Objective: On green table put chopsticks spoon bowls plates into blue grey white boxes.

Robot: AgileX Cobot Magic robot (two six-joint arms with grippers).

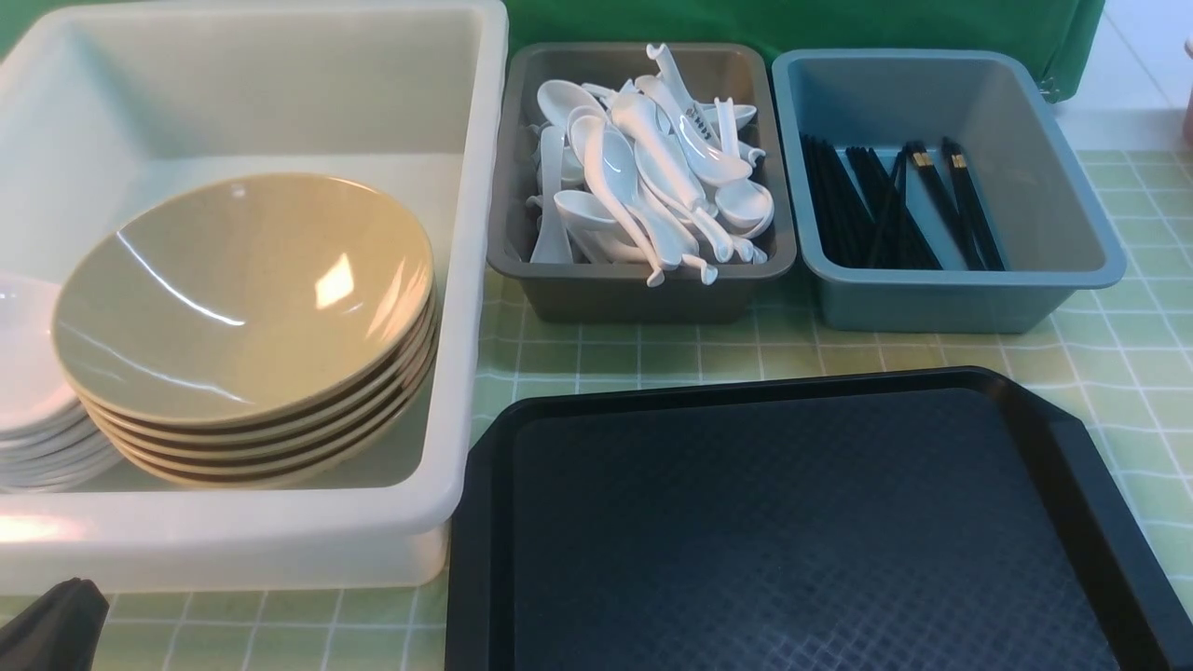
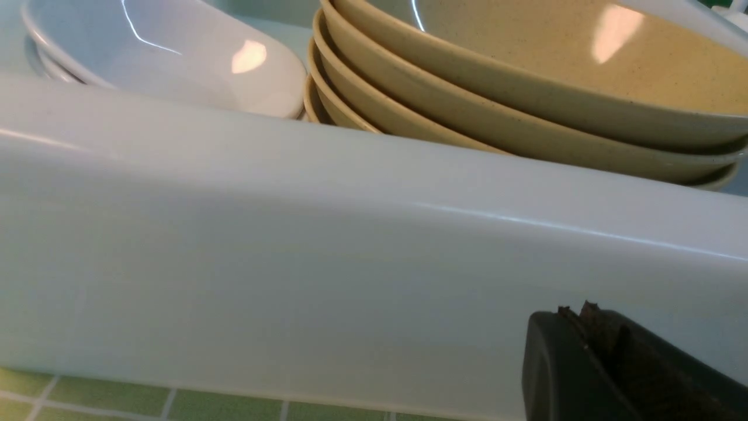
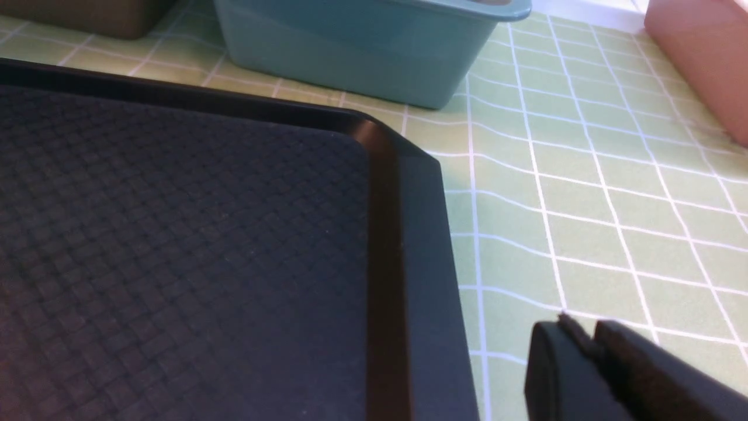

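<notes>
On the green table the big white tub holds a stack of tan bowls and, left of it, a stack of white dishes. Several white spoons fill the dark grey bin. Black chopsticks lie in the blue-grey bin. My left gripper is shut and empty, held well above the table in front of the tub's near wall; its dark tip shows at the bottom left of the front view. My right gripper hovers over the cloth beside the tray's right edge, jaws almost together with nothing between them.
A black textured tray with nothing on it lies at the front, right of the tub. A pink object stands at the far right of the table. Checked cloth lies bare between the tray, the blue-grey bin and the pink object.
</notes>
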